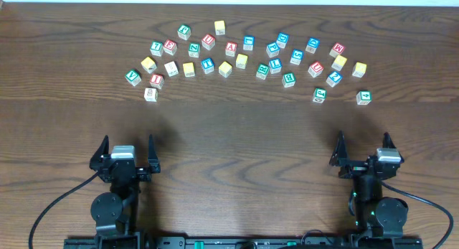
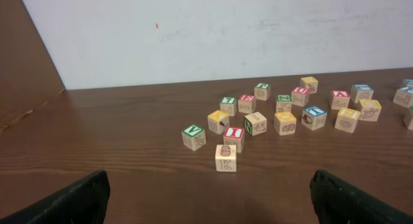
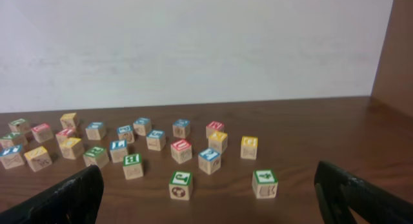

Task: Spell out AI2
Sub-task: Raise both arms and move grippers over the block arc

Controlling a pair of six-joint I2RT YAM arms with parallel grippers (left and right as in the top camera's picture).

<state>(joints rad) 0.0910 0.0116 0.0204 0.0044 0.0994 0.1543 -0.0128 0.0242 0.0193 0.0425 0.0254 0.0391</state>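
Low in the overhead frame, the left hand (image 1: 128, 141) and the right hand (image 1: 364, 138) both stand spread wide and empty, well apart from the scatter of cubes across the upper part of the table (image 1: 229, 134). Nearest the left hand, at the lower left edge of the scatter, sits a pale cube, with the red "I" cube (image 1: 156, 80) just above and a green-framed cube (image 1: 133, 77) beside that. Toward the upper middle sits the red "A" cube (image 1: 230, 48), hemmed in by neighbours. At the right, the blue "2" cube (image 1: 333, 78) sits just below a yellow cube (image 1: 339, 62). Each looks like light, rigid wood with smooth faces, probably best pinched squarely across two opposite flat sides wherever the neighbours leave room.
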